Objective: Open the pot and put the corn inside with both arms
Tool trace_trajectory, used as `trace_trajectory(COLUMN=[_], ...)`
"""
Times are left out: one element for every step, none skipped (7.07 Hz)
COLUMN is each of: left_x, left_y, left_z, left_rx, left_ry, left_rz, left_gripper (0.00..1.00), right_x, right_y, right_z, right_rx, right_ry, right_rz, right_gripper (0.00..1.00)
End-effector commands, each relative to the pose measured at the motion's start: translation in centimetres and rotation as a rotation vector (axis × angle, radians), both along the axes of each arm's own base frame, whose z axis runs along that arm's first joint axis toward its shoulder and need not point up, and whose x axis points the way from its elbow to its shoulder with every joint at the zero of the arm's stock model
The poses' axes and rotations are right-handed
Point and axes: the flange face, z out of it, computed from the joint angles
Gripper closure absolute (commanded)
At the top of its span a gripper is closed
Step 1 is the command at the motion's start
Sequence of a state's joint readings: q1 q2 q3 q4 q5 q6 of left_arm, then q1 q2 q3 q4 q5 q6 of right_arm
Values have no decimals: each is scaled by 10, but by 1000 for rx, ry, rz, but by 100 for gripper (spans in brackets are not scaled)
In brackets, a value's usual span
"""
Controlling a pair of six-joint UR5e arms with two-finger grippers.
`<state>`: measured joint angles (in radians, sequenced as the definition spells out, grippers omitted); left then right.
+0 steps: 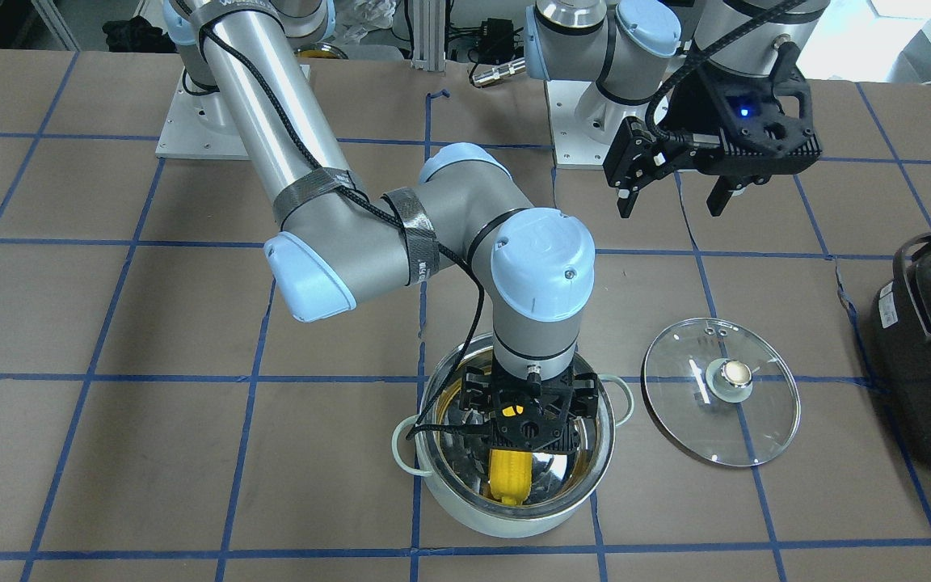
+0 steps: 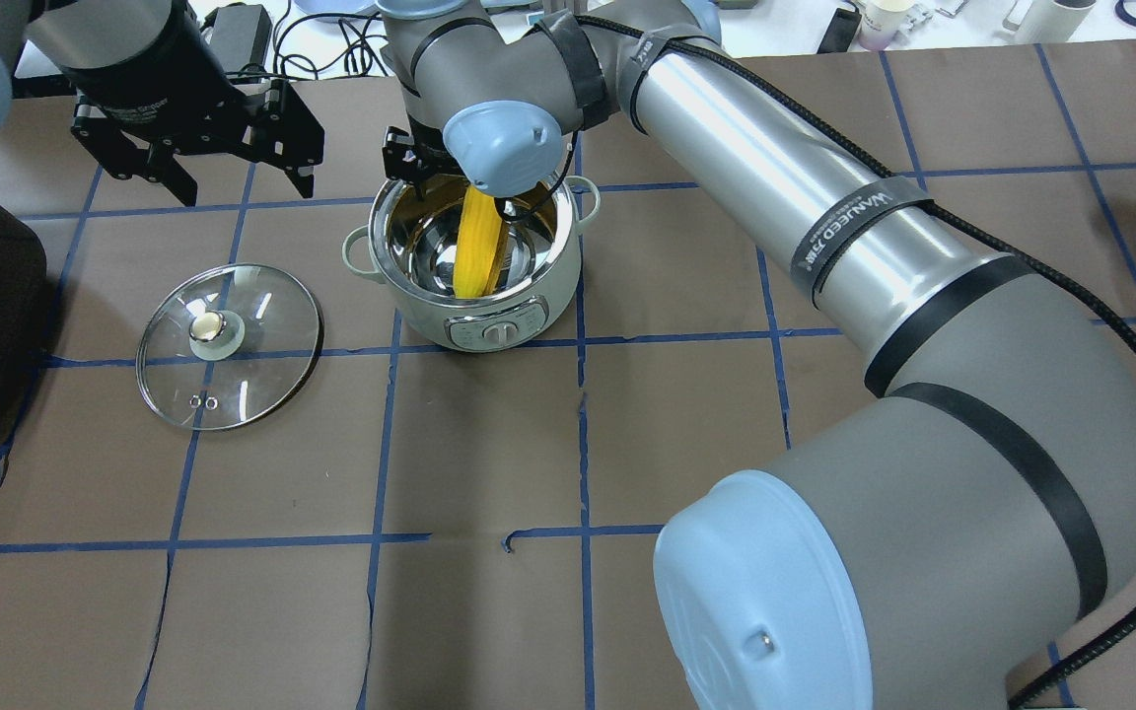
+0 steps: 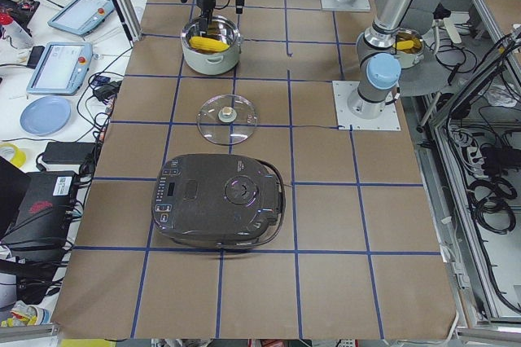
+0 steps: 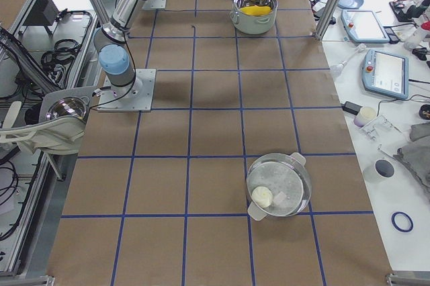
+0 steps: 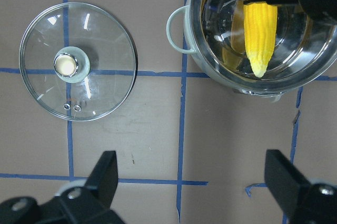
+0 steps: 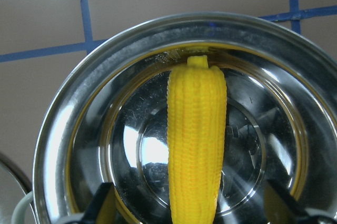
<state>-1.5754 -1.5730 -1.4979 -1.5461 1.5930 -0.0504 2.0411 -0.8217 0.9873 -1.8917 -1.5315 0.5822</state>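
Hanging over the pot (image 2: 489, 316), the right tool (image 6: 189, 205) has its fingers (image 6: 102, 205) wide apart. The corn (image 2: 481, 242) lies inside the pot right between them, not squeezed, pointy end away from the tool. The left tool (image 1: 669, 202), fingers apart too, is nearer the glass lid (image 1: 720, 392).

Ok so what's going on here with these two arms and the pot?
The lid is already off and lies flat on the table beside the pot. The right gripper is just above the open pot, its fingers spread wide on either side of the corn without gripping it. The corn lies inside the pot. The left gripper hangs open and empty above the table, near the lid.
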Motion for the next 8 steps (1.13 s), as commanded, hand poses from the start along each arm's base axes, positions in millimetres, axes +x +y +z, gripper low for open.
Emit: trace_trajectory(left_x=[1, 1, 1, 0, 0, 1, 0, 0], left_y=[1, 1, 1, 2, 2, 1, 2, 2], left_z=[1, 1, 1, 1, 1, 1, 1, 1], left_rx=[-1, -1, -1, -1, -1, -1, -3, -3], left_ry=[-1, -1, -1, -1, -2, -2, -2, -2], left_rz=[2, 2, 2, 0, 0, 2, 0, 0], left_gripper=[0, 0, 0, 0, 0, 0, 0, 0], right_x=[-14, -54, -110, -159, -222, -290, -334, -349], right_y=[3, -10, -21, -17, -11, 12, 56, 90], right_z=[22, 31, 54, 74, 91, 101, 116, 132], right_rx=[-14, 26, 56, 87, 97, 116, 106, 87], right_ry=[2, 37, 51, 82, 94, 87, 97, 107], right_rz=[51, 94, 112, 178, 210, 204, 249, 258], right_gripper=[0, 0, 0, 0, 0, 0, 0, 0])
